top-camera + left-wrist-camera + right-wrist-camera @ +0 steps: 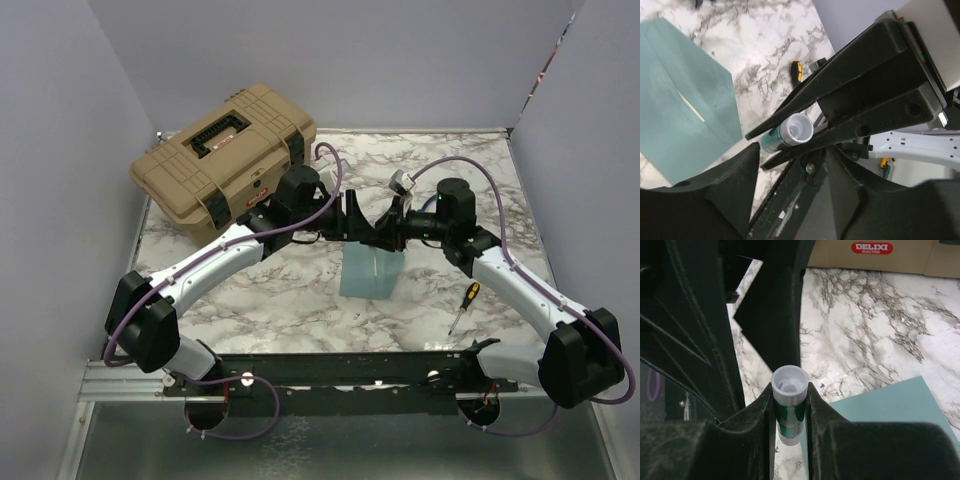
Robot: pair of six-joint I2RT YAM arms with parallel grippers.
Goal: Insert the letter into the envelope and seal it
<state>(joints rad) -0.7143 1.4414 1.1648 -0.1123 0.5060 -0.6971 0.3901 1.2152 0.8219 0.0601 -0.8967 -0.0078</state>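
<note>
Lying nearest, right of centre: screwdriver (464, 304), yellow-and-black handle, flat on the marble-patterned counter (300, 290), just inside the right arm and well apart from the paper goods.

Item: envelope (368, 275), teal, flat on the counter, midway between the two arms. Its far edge sits beneath the meeting claws.

Item: letter (691, 105). Only a thin cream sliver shows, along a slit in the envelope's face in the left wrist view. The rest is hidden, so it seems to lie inside the envelope.

Item: right claw (790, 405), reaching in from the right above the envelope's far edge. Its jaws are closed most of the way and clamp a glue stick (789, 385) by its green-labelled body. The stick's white, hollow-looking end juts out past the fingertips toward the left claw.

Item: left claw (360, 222), reaching in from the left and facing the right claw tip to tip. Its jaws are part open, one finger to each side of the glue stick's white end, and hold nothing.

Item: toolbox (225, 150), tan with black latches and handle, lid shut. It stands at the far left corner of the counter, angled, beyond the left arm's wrist.
</note>
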